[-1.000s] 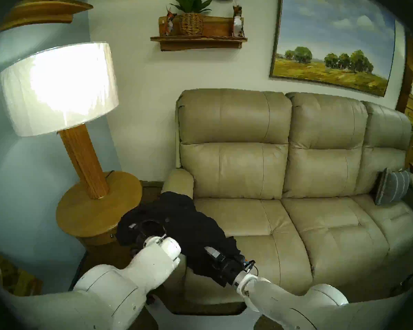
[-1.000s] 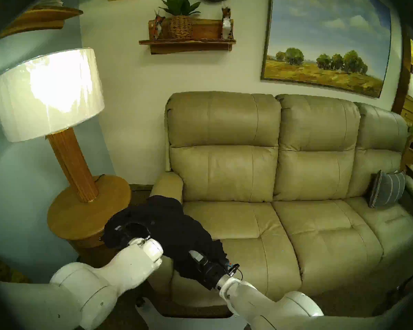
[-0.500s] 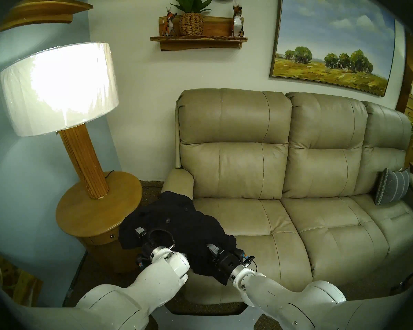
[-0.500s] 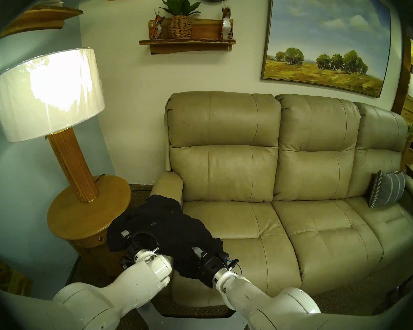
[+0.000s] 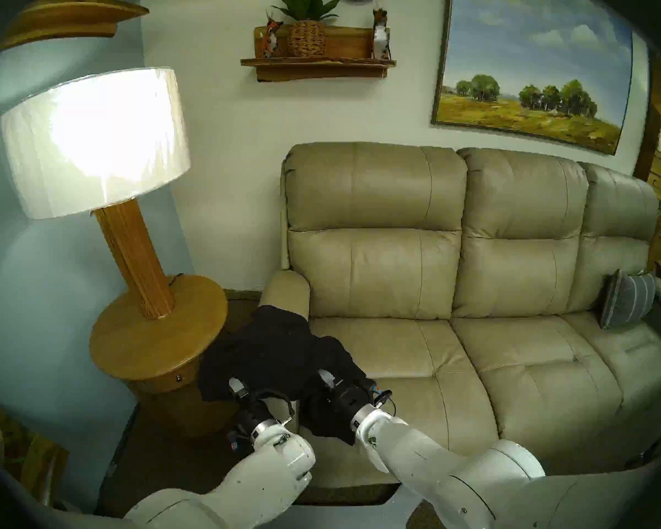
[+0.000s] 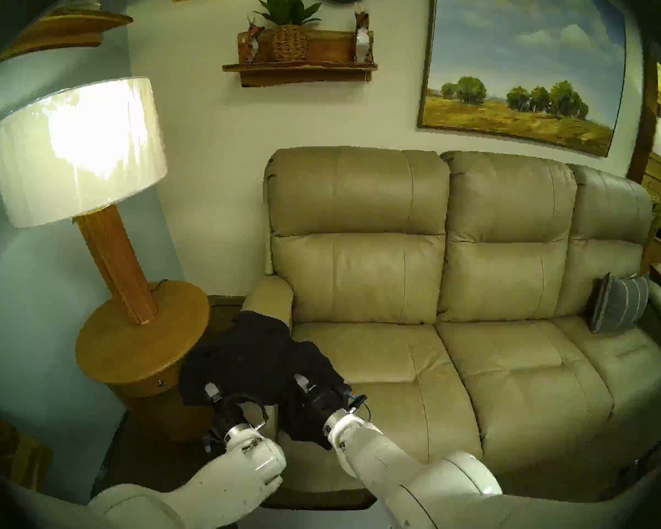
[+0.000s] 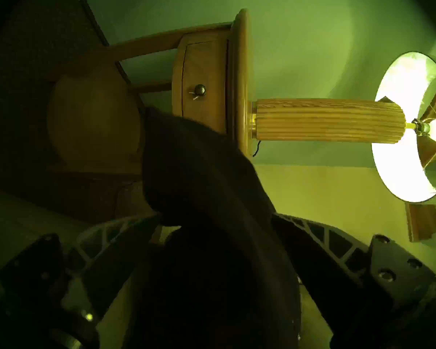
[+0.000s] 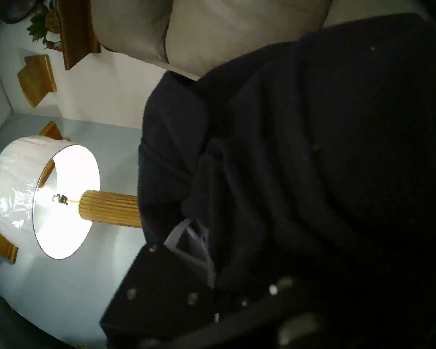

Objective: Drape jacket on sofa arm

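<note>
A: Status of drape? The soft black fabric jacket [image 5: 279,349] lies across the near end of the broad padded beige leather sofa arm [image 5: 287,287], one flap hanging toward the round wooden side surface [image 5: 157,326], the other spilling onto the seat cushion [image 5: 390,349]. The arm's far end is bare.

B: Agreed; judged mostly done. Left: release, withdrawal, perhaps smoothing the bunched side.

A: Tools? The right tool [image 5: 327,379] is clenched, and dark cloth wraps round its fingers in the right wrist view, so I read it as gripping the jacket. The left tool [image 7: 217,230] stands spread wide with fabric lying between its fingers; not pinched, as far as I can see.

B: Counts: one jacket, one three-seat sofa, one side surface, one lit lamp with a ribbed wooden stem [image 5: 92,135], one grey striped throw pillow [image 5: 626,299], two tools.
</note>
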